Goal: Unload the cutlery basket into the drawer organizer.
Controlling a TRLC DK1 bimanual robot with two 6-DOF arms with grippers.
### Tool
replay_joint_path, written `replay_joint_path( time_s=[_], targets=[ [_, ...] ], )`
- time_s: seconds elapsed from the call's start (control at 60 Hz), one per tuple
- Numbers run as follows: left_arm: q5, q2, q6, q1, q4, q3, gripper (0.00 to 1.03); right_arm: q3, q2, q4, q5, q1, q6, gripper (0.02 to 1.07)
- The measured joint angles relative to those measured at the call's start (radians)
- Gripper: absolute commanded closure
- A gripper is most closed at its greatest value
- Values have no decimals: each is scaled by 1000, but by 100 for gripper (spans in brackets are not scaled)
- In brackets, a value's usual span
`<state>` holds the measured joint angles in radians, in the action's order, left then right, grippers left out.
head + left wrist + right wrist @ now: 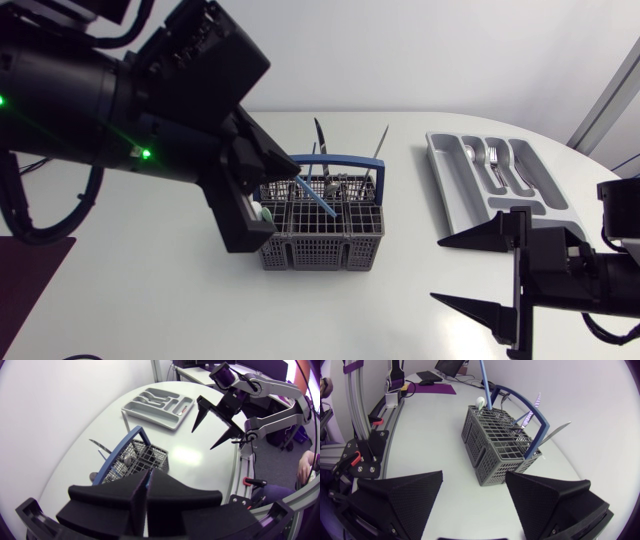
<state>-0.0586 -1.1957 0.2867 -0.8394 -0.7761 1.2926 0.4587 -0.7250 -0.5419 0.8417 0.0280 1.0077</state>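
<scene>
The grey cutlery basket [320, 238] with a blue handle [345, 160] stands mid-table, several pieces of cutlery upright in it. My left gripper [290, 168] hangs over its left end, shut on a thin blue-handled utensil [318, 200] that slants down above the basket. In the left wrist view the blue handle [148, 479] shows between the closed fingers, above the basket [145, 457]. My right gripper [437, 270] stands open and holds nothing, right of the basket [500, 440]. The grey drawer organizer [455, 185] lies at the back right with forks [495, 160] in it.
Two knife blades [318, 135] [382, 140] stick up at the basket's far side, and a white-tipped piece [262, 212] sits at its left end. A dark purple mat [30, 275] lies at the table's left. The table edge curves behind the organizer [150, 410].
</scene>
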Motion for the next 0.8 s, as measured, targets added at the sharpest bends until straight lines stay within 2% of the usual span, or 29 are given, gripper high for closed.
replay_joint_path(
  time_s=[0.133,0.333,0.483,0.55,0.733,0.8],
  targets=[
    [-85,-80,-3,-8,23,3,92,0,10,9,0,54,-75,17],
    [-208,-175,-2,-8,75,3,92,1,11,107,-30,150,-212,18],
    [-280,-235,-2,-14,79,6,92,17,-40,153,-47,212,-287,32],
    [-305,-262,-2,-22,79,16,92,28,-70,174,-54,236,-318,42],
    [-330,-281,-2,-36,79,53,92,55,-103,180,-62,290,-359,49],
    [-332,-281,-2,-40,80,67,92,64,-117,183,-69,309,-373,59]
  ],
)
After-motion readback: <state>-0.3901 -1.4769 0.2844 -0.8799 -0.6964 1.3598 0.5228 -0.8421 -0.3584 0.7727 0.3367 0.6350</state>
